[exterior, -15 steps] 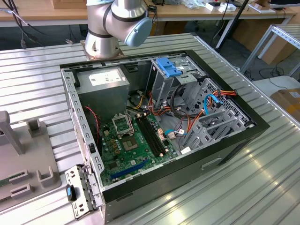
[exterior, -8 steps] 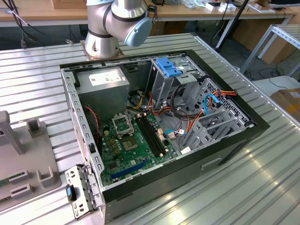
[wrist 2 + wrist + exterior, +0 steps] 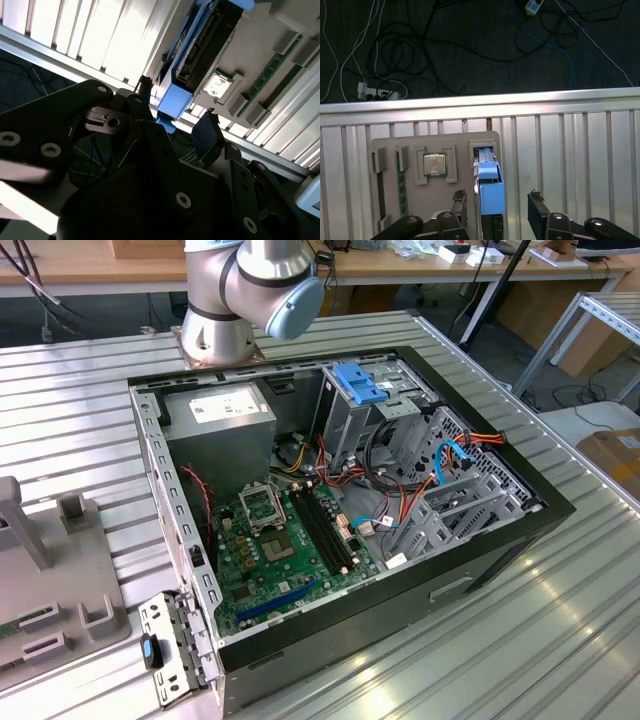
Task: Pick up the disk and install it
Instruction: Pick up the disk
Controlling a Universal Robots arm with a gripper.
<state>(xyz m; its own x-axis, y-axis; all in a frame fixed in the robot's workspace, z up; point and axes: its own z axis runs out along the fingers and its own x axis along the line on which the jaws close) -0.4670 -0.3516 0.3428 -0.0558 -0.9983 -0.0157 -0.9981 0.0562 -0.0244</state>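
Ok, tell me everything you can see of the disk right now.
The disk stands on edge in a slot of the grey holder tray, next to a processor chip and memory sticks. Its body looks dark, with a blue plastic bracket running along its edge and end. The open gripper straddles it, one finger on each side, with a clear gap on one side. It is not gripped yet.

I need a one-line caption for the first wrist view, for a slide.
Open gripper straddles the disk, which stands on edge in a grey holder tray beside a processor chip.
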